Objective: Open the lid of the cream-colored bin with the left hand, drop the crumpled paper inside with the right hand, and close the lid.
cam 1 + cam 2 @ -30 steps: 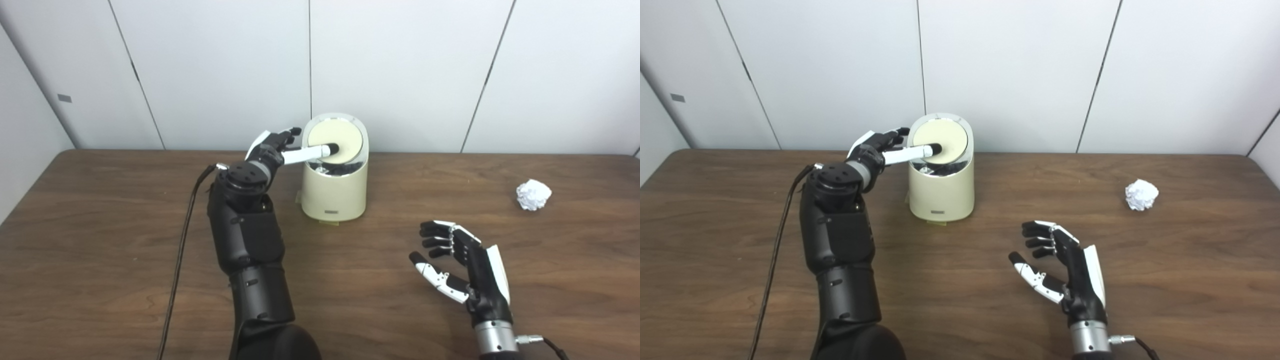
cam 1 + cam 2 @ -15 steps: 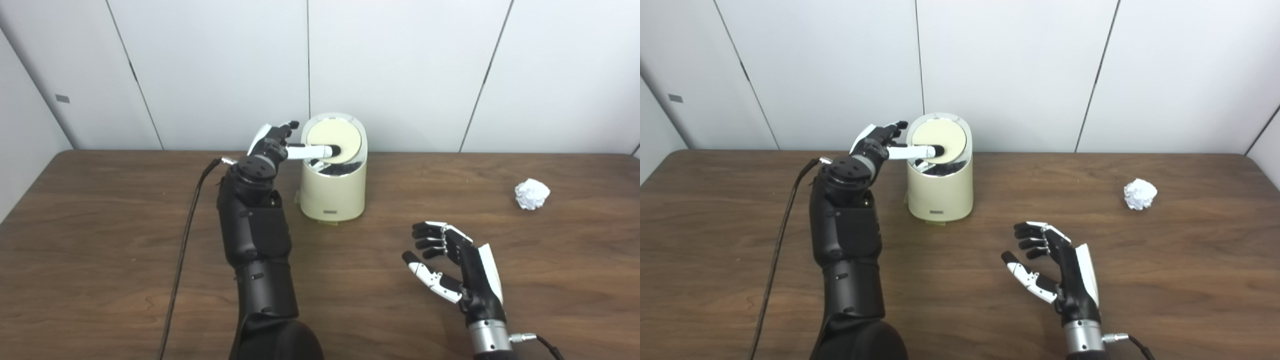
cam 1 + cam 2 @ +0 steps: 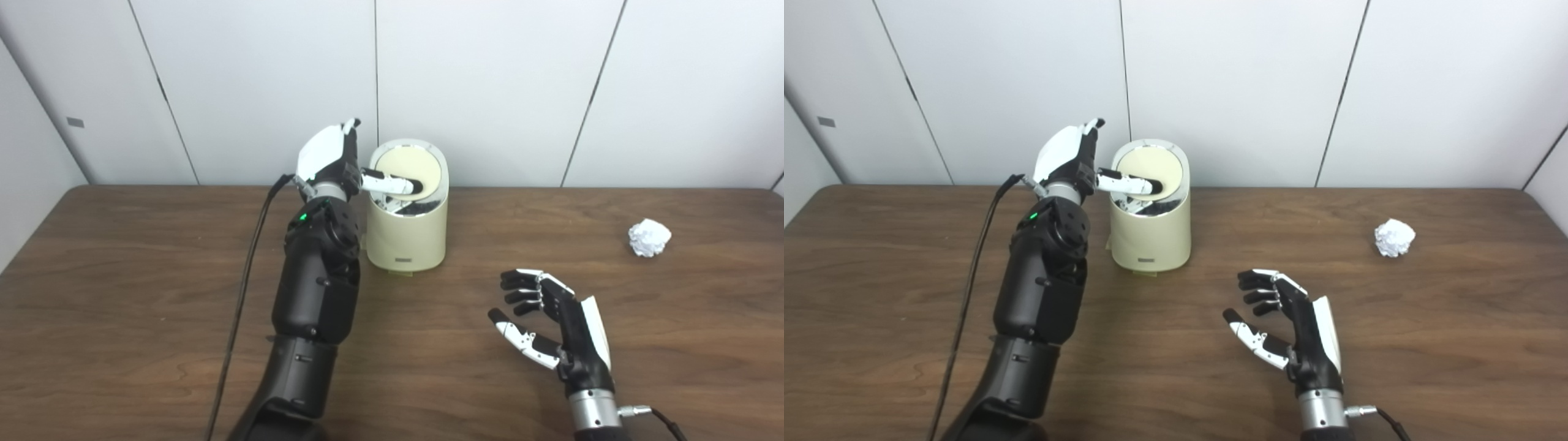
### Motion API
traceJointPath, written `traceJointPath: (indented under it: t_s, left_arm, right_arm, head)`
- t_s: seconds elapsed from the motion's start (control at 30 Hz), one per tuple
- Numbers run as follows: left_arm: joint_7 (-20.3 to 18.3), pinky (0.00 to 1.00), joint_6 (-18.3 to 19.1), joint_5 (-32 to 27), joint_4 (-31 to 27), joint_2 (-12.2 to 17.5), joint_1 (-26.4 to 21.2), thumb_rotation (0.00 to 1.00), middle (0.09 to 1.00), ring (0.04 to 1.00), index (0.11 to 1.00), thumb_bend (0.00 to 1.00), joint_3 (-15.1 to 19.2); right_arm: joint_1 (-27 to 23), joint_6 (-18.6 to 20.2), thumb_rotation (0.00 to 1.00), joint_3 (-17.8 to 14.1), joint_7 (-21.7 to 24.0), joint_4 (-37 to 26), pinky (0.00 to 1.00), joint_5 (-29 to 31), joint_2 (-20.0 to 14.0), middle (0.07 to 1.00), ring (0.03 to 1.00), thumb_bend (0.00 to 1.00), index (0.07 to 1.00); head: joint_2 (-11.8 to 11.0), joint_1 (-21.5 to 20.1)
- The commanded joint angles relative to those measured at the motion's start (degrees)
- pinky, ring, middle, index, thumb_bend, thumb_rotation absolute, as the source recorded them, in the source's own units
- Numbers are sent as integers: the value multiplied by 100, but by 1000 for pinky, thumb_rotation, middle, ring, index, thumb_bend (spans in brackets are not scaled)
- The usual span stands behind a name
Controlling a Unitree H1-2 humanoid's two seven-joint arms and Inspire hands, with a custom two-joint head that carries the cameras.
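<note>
Right of the empty, spread right hand (image 3: 560,324) lies the crumpled paper (image 3: 650,237); the left hand (image 3: 334,160) rests one extended finger on the lid.

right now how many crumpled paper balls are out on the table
1. The crumpled paper lies on the table's far right side, apart from both hands. The bin may hide more inside.
</note>
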Motion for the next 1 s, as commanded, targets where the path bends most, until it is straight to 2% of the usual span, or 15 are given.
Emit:
traceJointPath:
  t_s: [0.0, 0.13, 0.2, 0.33, 0.37, 0.4, 0.43, 0.47, 0.5, 0.57, 0.73, 0.97]
  left_arm:
    - [138, 1000, 42, 91, 24, 123, -76, 0, 1000, 1000, 1000, 955, -230]
    - [131, 1000, 48, -94, 33, 222, -51, 0, 1000, 1000, 1000, 934, -333]
    - [110, 1000, 48, -166, 46, 217, -47, 0, 1000, 1000, 1000, 921, -296]
    - [100, 1000, 49, -389, 15, 195, -33, 0, 1000, 1000, 1000, 895, -171]
    - [89, 1000, 49, -480, -15, 189, -27, 104, 1000, 1000, 1000, 854, -130]
    - [88, 1000, 49, -547, -23, 190, -28, 265, 1000, 1000, 1000, 821, -108]
    - [84, 1000, 49, -707, -55, 176, -29, 365, 1000, 1000, 1000, 800, -53]
    - [71, 1000, 49, -813, -73, 157, -41, 630, 1000, 1000, 1000, 806, 3]
    - [74, 1000, 49, -905, -95, 128, -53, 844, 1000, 1000, 1000, 825, 62]
    - [111, 1000, 47, -1064, -117, 89, -91, 968, 1000, 1000, 1000, 856, 141]
    - [218, 1000, 47, -1407, -176, 31, -148, 1000, 1000, 1000, 1000, 890, 243]
    - [-167, 1000, 48, -1825, -213, 135, -333, 1000, 1000, 1000, 1000, 917, 341]
  right_arm:
    - [-27, -233, 135, 88, -98, 168, 498, 10, 144, 630, 585, 272, 625]
    - [-70, -203, 141, 124, -145, 199, 491, -99, 154, 627, 580, 267, 624]
    - [-86, -186, 139, 134, -153, 207, 489, -137, 158, 625, 578, 267, 622]
    - [-112, -127, 194, 146, -148, 217, 483, -177, 159, 624, 573, 270, 624]
    - [-119, -114, 200, 145, -142, 224, 487, -165, 159, 627, 578, 273, 626]
    - [-128, -110, 208, 143, -140, 237, 490, -155, 159, 628, 581, 275, 626]
    - [-133, -76, 216, 147, -127, 230, 492, -162, 157, 629, 583, 276, 627]
    - [-144, -85, 228, 149, -129, 246, 481, -164, 153, 624, 573, 274, 630]
    - [-152, -118, 232, 154, -139, 268, 476, -171, 145, 621, 568, 273, 631]
    - [-181, -152, 218, 151, -150, 327, 478, -150, 146, 623, 571, 273, 631]
    - [-229, -207, 198, 161, -146, 422, 493, -79, 150, 637, 586, 277, 634]
    - [-304, -136, 155, 224, -173, 527, 463, -197, 142, 644, 567, 289, 637]
  head:
    - [5, -2]
    - [-16, 2]
    - [-24, -7]
    - [-50, -8]
    - [-61, -9]
    - [-72, -11]
    - [-78, -11]
    - [-96, -11]
    - [-96, -11]
    - [-130, -7]
    - [-161, 10]
    - [-229, -30]
